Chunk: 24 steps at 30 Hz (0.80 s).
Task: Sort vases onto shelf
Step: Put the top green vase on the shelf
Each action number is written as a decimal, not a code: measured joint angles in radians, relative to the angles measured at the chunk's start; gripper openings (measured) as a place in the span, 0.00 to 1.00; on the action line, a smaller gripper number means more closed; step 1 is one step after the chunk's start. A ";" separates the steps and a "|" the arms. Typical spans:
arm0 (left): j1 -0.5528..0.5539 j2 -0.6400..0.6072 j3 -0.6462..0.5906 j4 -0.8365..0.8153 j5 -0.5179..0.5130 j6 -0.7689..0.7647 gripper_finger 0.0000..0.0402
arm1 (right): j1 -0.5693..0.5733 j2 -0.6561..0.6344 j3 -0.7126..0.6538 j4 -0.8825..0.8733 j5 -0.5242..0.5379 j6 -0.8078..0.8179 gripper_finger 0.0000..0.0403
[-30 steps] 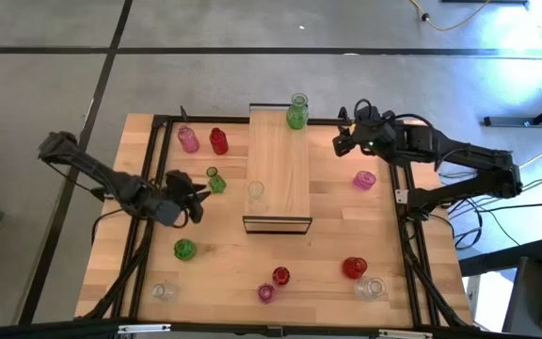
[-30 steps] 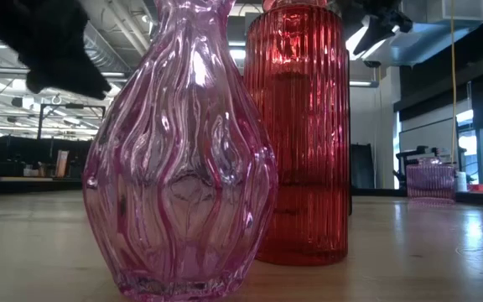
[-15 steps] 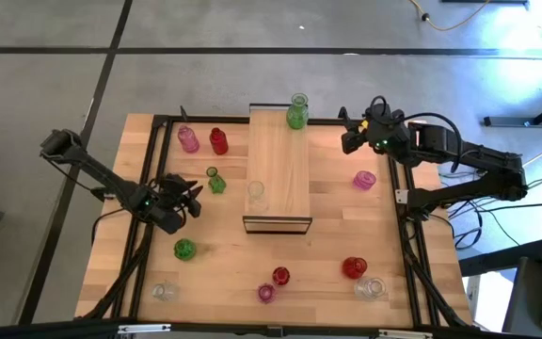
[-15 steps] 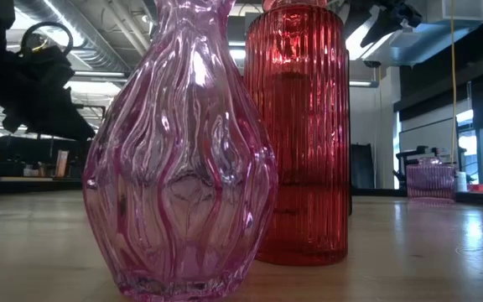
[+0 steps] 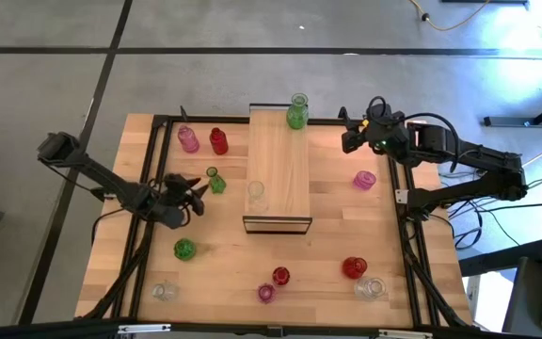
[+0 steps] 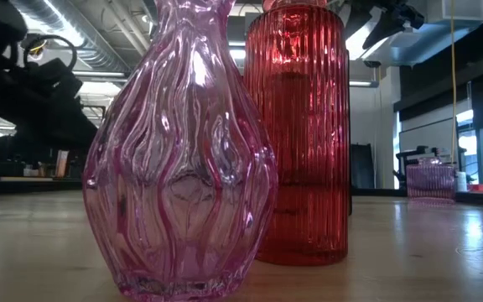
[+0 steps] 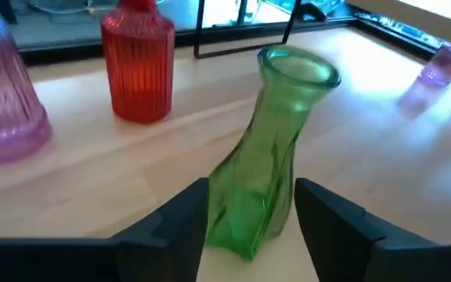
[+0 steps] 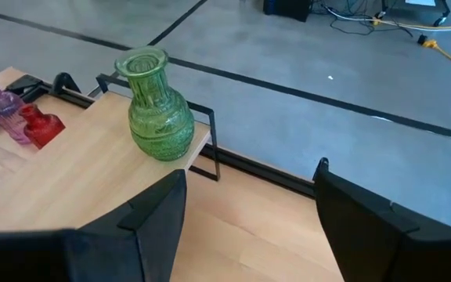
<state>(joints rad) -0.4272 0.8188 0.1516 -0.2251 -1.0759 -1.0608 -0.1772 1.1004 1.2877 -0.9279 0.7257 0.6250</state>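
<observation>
The left hand (image 7: 249,215) is opening its fingers just short of the small green vase (image 7: 268,149), which stands on the tabletop (image 5: 327,226) left of the shelf (image 5: 280,160), ready to grab it, while the right hand (image 5: 353,137) waits open.

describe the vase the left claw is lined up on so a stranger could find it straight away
Start at the long light-wood shelf in the middle of the table and look just off its left side. There a slim green vase stands just beyond the fingertips of the left claw. Its neighbours, the pink vase and red vase, sit farther back; the round green vase sits nearer the front edge.
</observation>
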 joint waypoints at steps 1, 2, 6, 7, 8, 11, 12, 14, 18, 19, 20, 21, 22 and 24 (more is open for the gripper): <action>0.016 0.000 0.000 0.014 0.022 0.035 0.47 | 0.000 0.000 0.000 0.000 0.000 0.000 0.65; 0.032 0.000 -0.001 0.033 0.048 0.075 0.48 | 0.000 0.000 0.000 0.000 0.000 0.000 0.65; 0.090 0.006 -0.001 0.094 0.072 0.230 0.50 | 0.000 0.000 0.000 -0.005 0.000 0.005 0.65; 0.107 0.006 -0.001 0.106 0.070 0.257 0.50 | 0.000 0.000 0.000 -0.010 0.000 0.010 0.65; 0.123 0.006 -0.001 0.116 0.073 0.279 0.50 | 0.000 0.000 0.000 -0.017 0.000 0.017 0.65; 0.170 0.006 -0.001 0.142 0.122 0.312 0.50 | 0.000 0.000 0.000 -0.036 0.000 0.034 0.65; 0.183 0.006 -0.001 0.159 0.144 0.327 0.50 | 0.000 0.000 0.000 -0.043 0.000 0.042 0.65; 0.208 0.006 -0.001 0.195 0.183 0.373 0.50 | 0.000 0.000 0.000 -0.055 0.000 0.053 0.65; 0.255 0.006 -0.001 0.281 0.222 0.468 0.50 | 0.000 0.000 0.000 -0.058 0.000 0.055 0.65; 0.267 0.006 -0.001 0.301 0.237 0.480 0.50 | 0.000 0.000 0.000 -0.059 0.000 0.055 0.65; 0.280 0.006 -0.001 0.314 0.257 0.491 0.50 | 0.000 0.000 0.000 -0.060 0.000 0.056 0.65; 0.292 0.006 -0.001 0.320 0.276 0.494 0.50 | 0.000 0.000 0.000 -0.063 0.000 0.056 0.65; 0.303 0.006 -0.001 0.319 0.286 0.494 0.50 | 0.000 0.000 0.000 -0.065 0.000 0.057 0.65; 0.324 0.006 -0.001 0.319 0.288 0.495 0.50 | 0.000 0.000 0.000 -0.068 0.000 0.058 0.65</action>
<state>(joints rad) -0.1031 0.8246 0.1505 0.0943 -0.7878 -0.5658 -0.1772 1.1007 1.2877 -0.9956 0.7258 0.6830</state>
